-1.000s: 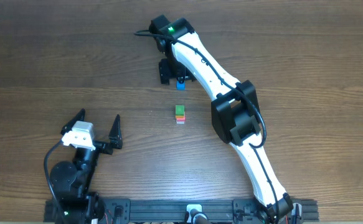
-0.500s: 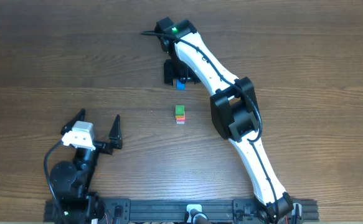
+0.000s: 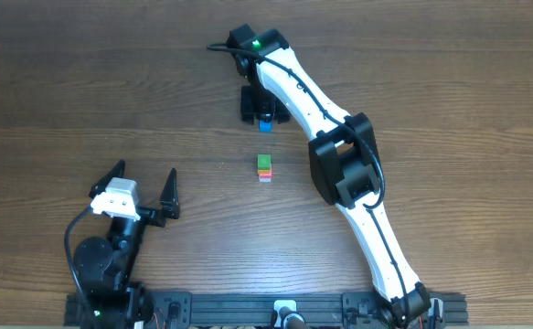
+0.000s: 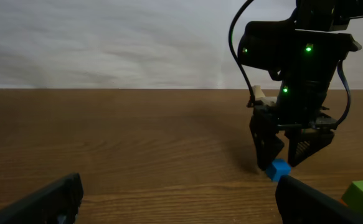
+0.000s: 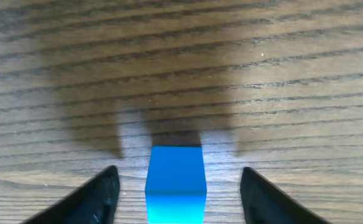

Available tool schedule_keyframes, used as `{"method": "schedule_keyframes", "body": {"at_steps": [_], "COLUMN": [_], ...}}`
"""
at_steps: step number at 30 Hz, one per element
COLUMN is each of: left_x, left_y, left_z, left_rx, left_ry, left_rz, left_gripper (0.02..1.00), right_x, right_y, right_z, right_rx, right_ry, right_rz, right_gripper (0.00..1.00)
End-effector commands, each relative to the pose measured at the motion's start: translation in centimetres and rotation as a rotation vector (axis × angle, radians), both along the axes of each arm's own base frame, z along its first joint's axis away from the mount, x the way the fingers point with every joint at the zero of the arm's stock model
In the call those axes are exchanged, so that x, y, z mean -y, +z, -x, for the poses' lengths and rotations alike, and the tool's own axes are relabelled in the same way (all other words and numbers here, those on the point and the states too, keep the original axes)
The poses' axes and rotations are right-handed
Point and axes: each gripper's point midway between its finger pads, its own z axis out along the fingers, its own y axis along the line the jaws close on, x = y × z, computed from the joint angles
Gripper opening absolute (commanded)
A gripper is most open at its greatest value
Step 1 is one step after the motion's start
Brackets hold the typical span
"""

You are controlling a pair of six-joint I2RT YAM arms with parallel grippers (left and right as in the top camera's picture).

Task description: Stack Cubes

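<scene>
From above, you see the right arm reaching up the counter (image 3: pixel 83 82) past the middle, its right pincer (image 3: pixel 264 113) lowered over the blue cube (image 3: pixel 265 126). Below that cube, apart from it, stands a small stack (image 3: pixel 264 168) with a green cube (image 3: pixel 264 162) on top. The left pincer (image 3: pixel 145 183) sits near its own base at the lower left, fingers spread wide and holding nothing. In the left wrist view, the right pincer (image 4: pixel 279 163) stands upright far across the wood with the blue cube (image 4: pixel 279 169) between its fingertips, and the green cube (image 4: pixel 362 191) shows at the edge. In the right wrist view, the blue cube (image 5: pixel 175 183) rests on the wood between the spread fingers (image 5: pixel 100 194), a gap on each side, neither finger touching it.
</scene>
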Motion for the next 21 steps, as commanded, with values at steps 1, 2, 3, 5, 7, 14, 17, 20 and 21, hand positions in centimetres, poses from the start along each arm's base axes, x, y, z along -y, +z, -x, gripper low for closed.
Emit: {"method": "schedule_keyframes", "body": {"at_steps": [1, 2, 3, 5, 7, 14, 17, 20, 21], "left_x": [-0.04, -0.04, -0.04, -0.04, -0.04, -0.03, -0.04, -0.04, -0.04], "left_y": [-0.16, -0.16, -0.17, -0.17, -0.17, -0.17, -0.16, -0.17, -0.17], "left_z": [0.0, 0.0, 0.0, 0.0, 0.0, 0.0, 0.0, 0.0, 0.0], "left_rx": [0.002, 0.002, 0.002, 0.002, 0.002, 0.002, 0.002, 0.002, 0.002], "left_ry": [-0.001, -0.001, -0.001, -0.001, -0.001, -0.001, -0.001, -0.001, -0.001], "left_rz": [-0.014, -0.014, -0.014, -0.014, -0.014, -0.014, -0.014, -0.014, -0.014], "left_gripper": [1.0, 0.998, 1.0, 0.998, 0.996, 1.0, 1.0, 0.998, 0.998], "right_x": [0.16, 0.16, 0.18, 0.19, 0.15, 0.14, 0.14, 0.15, 0.14], "right_y": [-0.7, -0.7, -0.7, -0.69, -0.68, -0.68, -0.68, -0.69, -0.68], "right_z": [0.24, 0.32, 0.37, 0.5, 0.55, 0.55, 0.55, 0.54, 0.55], "right_rx": [-0.021, -0.024, -0.026, -0.031, -0.034, -0.034, -0.034, -0.034, -0.034], "right_ry": [-0.008, -0.011, -0.013, -0.014, -0.014, -0.014, -0.014, -0.014, -0.014], "right_rz": [0.0, 0.001, 0.002, 0.002, -0.001, -0.001, -0.001, -0.001, -0.001], "right_gripper": [0.489, 0.461, 0.443, 0.432, 0.404, 0.332, 0.297, 0.272, 0.268]}}
